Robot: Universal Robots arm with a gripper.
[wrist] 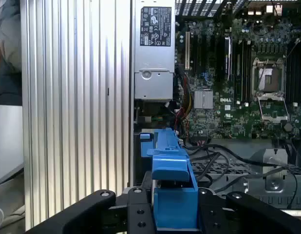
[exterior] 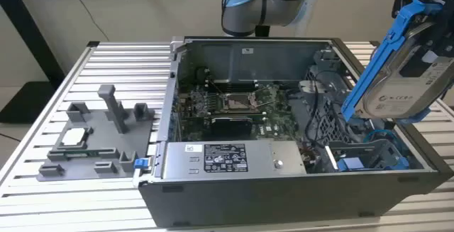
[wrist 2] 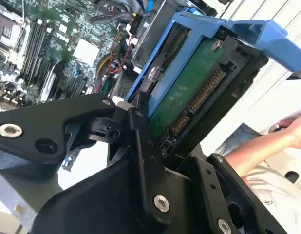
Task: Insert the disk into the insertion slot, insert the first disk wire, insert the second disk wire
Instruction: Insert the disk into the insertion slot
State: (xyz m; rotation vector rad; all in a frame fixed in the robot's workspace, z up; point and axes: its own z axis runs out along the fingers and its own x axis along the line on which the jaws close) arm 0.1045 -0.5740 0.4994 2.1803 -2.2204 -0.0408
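The claw (wrist: 173, 207) is clamped tight on the disk (exterior: 403, 77), its black fingers (wrist 2: 141, 127) pressing the blue frame from both sides. The disk hangs tilted, nearly on edge, in the air over the exterior view's right side of the open computer case (exterior: 284, 200). It is above and apart from the slot (exterior: 365, 158) (blue rails, in the case's near right corner). The power supply (exterior: 227, 160) lies along the near wall.
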